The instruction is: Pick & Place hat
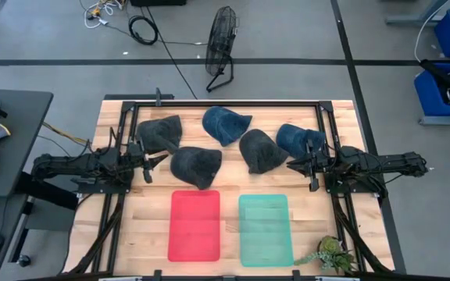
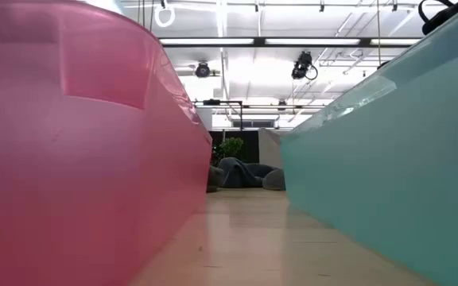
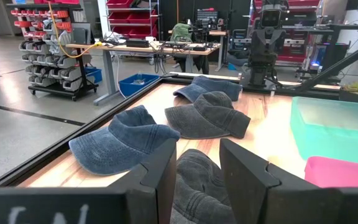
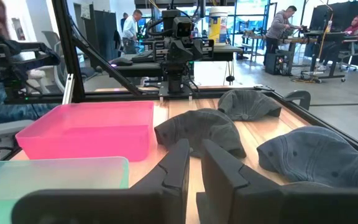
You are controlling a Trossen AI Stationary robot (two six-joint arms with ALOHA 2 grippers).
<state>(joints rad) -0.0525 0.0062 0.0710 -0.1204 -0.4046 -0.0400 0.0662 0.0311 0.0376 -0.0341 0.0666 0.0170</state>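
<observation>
The left gripper (image 1: 148, 165) hovers well above the wooden table (image 1: 139, 218), its fingers (image 3: 160, 171) parted by a moderate gap and holding nothing; in the left wrist view the dark grey cap (image 3: 194, 180) lies just ahead of and below the tips, seemingly not touched. The right gripper (image 1: 307, 168) sits at the opposite side, fingers (image 4: 178, 163) only narrowly apart and empty, pointing toward another grey cap (image 4: 201, 130).

Five caps lie in a loose arc on the far side of the red tray (image 1: 194, 225): a grey cap (image 1: 160, 134) beyond the left gripper, the dark grey one (image 1: 196, 166) just behind the red tray, a blue cap (image 1: 226, 124) farthest back, the grey cap (image 1: 261, 151) behind the teal tray (image 1: 266, 229), and a blue cap (image 1: 299, 138) beside the right gripper. The teal tray stands just beside the red one; both hold no cap.

Only the high view shows all five caps and a small plant (image 1: 330, 254) at the table corner beyond the teal tray. The low view is nearly filled by the two tray walls, with caps (image 2: 241, 173) glimpsed in the gap between them. The right wrist view alone shows people (image 4: 284, 25) at benches behind the table.
</observation>
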